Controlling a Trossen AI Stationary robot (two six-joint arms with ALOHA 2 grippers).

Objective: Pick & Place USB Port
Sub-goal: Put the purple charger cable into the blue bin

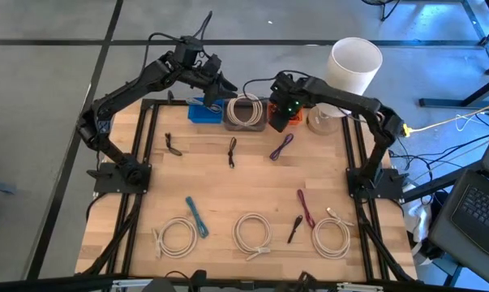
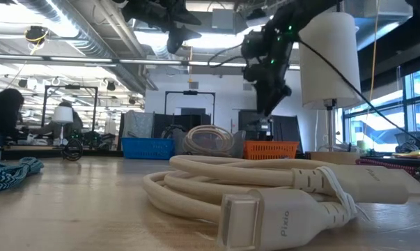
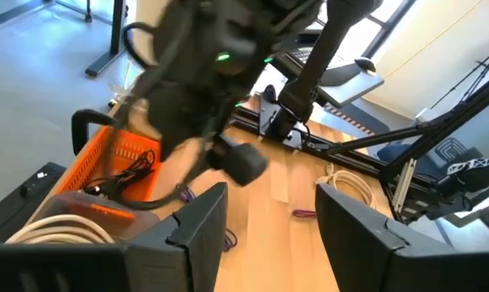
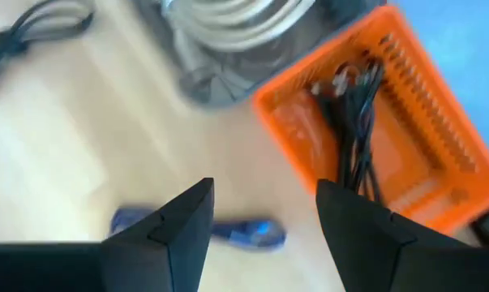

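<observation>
Right claw (image 4: pixel 262 212) hangs beside the orange basket (image 4: pixel 439 113), fingers apart and empty (left's apart too); best go down to the purple cable.

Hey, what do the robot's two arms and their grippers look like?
Both arms are dark, jointed metal with black cables running along them. The left gripper and right gripper each end in two flat, angular black fingers. Small green lights glow on the right arm's wrist.
</observation>
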